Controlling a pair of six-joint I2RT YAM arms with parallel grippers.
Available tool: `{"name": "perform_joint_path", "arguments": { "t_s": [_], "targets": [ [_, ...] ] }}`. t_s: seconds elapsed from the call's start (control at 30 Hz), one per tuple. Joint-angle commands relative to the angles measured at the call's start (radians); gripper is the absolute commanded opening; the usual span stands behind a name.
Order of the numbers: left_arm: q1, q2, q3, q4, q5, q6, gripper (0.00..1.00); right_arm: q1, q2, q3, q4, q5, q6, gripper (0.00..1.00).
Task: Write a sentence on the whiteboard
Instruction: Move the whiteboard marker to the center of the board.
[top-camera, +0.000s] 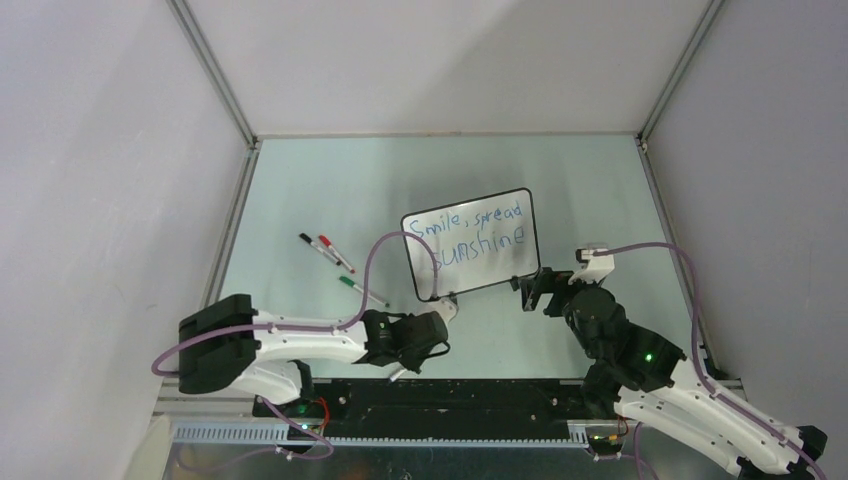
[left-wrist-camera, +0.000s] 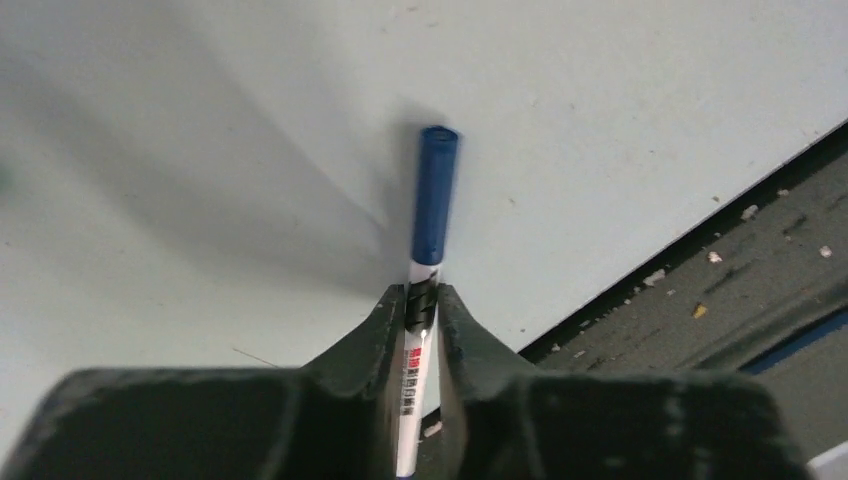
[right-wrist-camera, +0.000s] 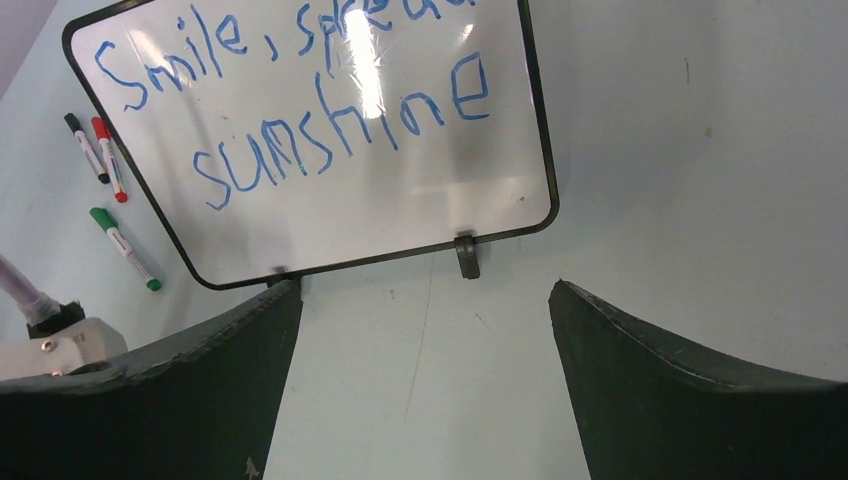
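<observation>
The whiteboard (top-camera: 520, 205) stands mid-table, and the sentence (top-camera: 478, 238) in blue reads "Smile, spread sunshine" in two lines. In the right wrist view the whiteboard (right-wrist-camera: 400, 215) and the sentence (right-wrist-camera: 290, 110) fill the top, with its black feet on the near edge. My left gripper (top-camera: 440, 335) sits just below the board's near left corner, and in the left wrist view it (left-wrist-camera: 422, 295) is shut on a capped blue marker (left-wrist-camera: 435, 195) held low over the table. My right gripper (top-camera: 530, 290) is open and empty, and in its own view it (right-wrist-camera: 425, 290) hovers just in front of the board's near edge.
Black (top-camera: 310, 243), red (top-camera: 335, 253) and green (top-camera: 360, 290) markers lie left of the board, and all three show at the left of the right wrist view (right-wrist-camera: 108, 158). The table's dark front edge (left-wrist-camera: 700, 240) runs close to the left gripper. Grey walls enclose the table.
</observation>
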Motion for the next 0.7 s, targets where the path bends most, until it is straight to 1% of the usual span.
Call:
{"name": "perform_joint_path", "arguments": {
  "t_s": [0.0,0.07,0.17,0.23,0.27,0.3,0.33,0.37,0.4,0.43,0.53,0.57,0.6,0.63,0.67],
  "targets": [
    [0.060,-0.016,-0.018,-0.004,-0.044,-0.076,0.10,-0.006,-0.005,-0.004,0.010,0.022,0.009,0.97],
    [0.101,-0.063,-0.051,0.004,-0.061,-0.121,0.03,-0.006,-0.003,-0.007,0.007,0.036,0.009,0.97],
    [0.175,-0.159,-0.119,0.029,-0.085,-0.176,0.00,-0.007,-0.005,-0.016,0.000,0.072,0.023,0.97],
    [0.240,-0.215,-0.156,0.053,-0.115,-0.199,0.00,-0.007,-0.011,-0.028,0.010,0.108,0.028,0.97],
    [0.292,-0.233,-0.170,0.068,-0.126,-0.204,0.00,-0.009,-0.016,-0.041,0.022,0.125,0.022,0.97],
    [0.319,-0.263,-0.197,0.108,-0.126,-0.205,0.00,-0.010,-0.018,-0.049,0.051,0.131,0.002,0.97],
    [0.370,-0.274,-0.208,0.130,-0.125,-0.204,0.01,-0.010,-0.024,-0.071,0.072,0.160,-0.007,0.97],
    [0.409,-0.289,-0.223,0.172,-0.128,-0.202,0.03,-0.013,-0.025,-0.083,0.120,0.205,-0.027,0.97],
    [0.422,-0.292,-0.226,0.184,-0.142,-0.198,0.04,-0.014,-0.023,-0.116,0.154,0.225,-0.051,0.97],
    [0.443,-0.288,-0.223,0.203,-0.152,-0.196,0.06,-0.017,-0.021,-0.134,0.235,0.256,-0.116,0.97],
    [0.468,-0.241,-0.185,0.211,-0.177,-0.181,0.16,-0.046,-0.004,-0.201,0.360,0.264,-0.223,0.97],
    [0.471,-0.233,-0.176,0.200,-0.182,-0.177,0.27,-0.078,-0.001,-0.211,0.403,0.248,-0.258,0.97],
    [0.472,-0.226,-0.162,0.196,-0.188,-0.162,0.35,-0.102,0.001,-0.237,0.423,0.237,-0.273,0.96],
    [0.471,-0.229,-0.158,0.191,-0.188,-0.153,0.50,-0.164,-0.002,-0.251,0.484,0.209,-0.291,0.95],
    [0.469,-0.253,-0.157,0.186,-0.191,-0.141,0.57,-0.201,-0.012,-0.281,0.512,0.179,-0.297,0.94]
  ]
}}
